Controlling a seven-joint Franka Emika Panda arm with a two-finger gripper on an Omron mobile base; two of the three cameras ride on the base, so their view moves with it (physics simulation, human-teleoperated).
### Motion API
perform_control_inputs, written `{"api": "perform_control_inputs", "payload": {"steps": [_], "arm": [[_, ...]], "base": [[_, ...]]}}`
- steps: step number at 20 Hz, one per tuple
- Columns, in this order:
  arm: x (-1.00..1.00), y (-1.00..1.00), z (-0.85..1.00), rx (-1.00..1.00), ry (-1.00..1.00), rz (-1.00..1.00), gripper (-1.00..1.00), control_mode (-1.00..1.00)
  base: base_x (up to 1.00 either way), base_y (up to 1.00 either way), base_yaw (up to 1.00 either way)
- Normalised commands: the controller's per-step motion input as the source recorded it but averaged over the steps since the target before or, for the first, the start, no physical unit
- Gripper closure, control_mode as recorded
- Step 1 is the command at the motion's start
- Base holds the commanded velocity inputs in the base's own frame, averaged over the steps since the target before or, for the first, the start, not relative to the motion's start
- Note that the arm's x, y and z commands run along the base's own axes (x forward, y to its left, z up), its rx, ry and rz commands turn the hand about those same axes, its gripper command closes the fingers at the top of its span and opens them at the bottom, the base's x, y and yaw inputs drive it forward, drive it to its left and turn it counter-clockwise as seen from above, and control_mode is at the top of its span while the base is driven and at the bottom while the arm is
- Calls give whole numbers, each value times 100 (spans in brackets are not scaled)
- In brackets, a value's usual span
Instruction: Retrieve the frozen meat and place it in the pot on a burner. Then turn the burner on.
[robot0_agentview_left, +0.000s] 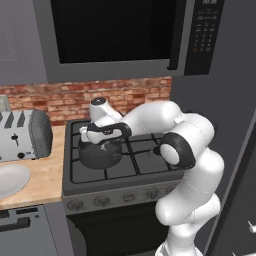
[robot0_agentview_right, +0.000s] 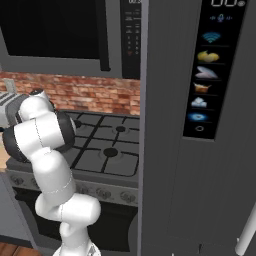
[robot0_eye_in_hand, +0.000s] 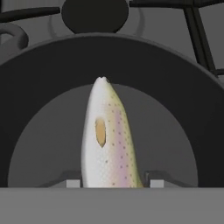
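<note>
The frozen meat (robot0_eye_in_hand: 107, 140), a slim pale fish with a pink speckled side, hangs nose-down between my finger tips (robot0_eye_in_hand: 73, 183). My gripper (robot0_eye_in_hand: 114, 181) is shut on it. Right beneath it lies the round dark grey pot (robot0_eye_in_hand: 43, 70), whose floor surrounds the fish in the hand view. In the left base view the pot (robot0_agentview_left: 100, 154) stands on the front left burner of the cooktop, and my gripper (robot0_agentview_left: 102, 144) points down into it. Beyond the pot's rim another burner cap (robot0_eye_in_hand: 95, 15) shows under the grate bars.
A silver toaster (robot0_agentview_left: 22, 135) and a white round plate (robot0_agentview_left: 10, 180) sit on the wooden counter left of the stove. Stove knobs (robot0_agentview_left: 102, 201) line its front. A microwave (robot0_agentview_left: 115, 35) hangs above. The tall grey fridge door (robot0_agentview_right: 200, 125) stands close on the right.
</note>
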Motion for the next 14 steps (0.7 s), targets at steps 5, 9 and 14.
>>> {"api": "perform_control_inputs", "payload": {"steps": [5, 9, 14], "arm": [[12, 1, 0, 0, 0, 0, 100, -100], [8, 5, 0, 0, 0, 0, 100, -100], [9, 4, 0, 0, 0, 0, 100, -100]], "base": [[0, 0, 0], [0, 0, 0], [0, 0, 0]]}}
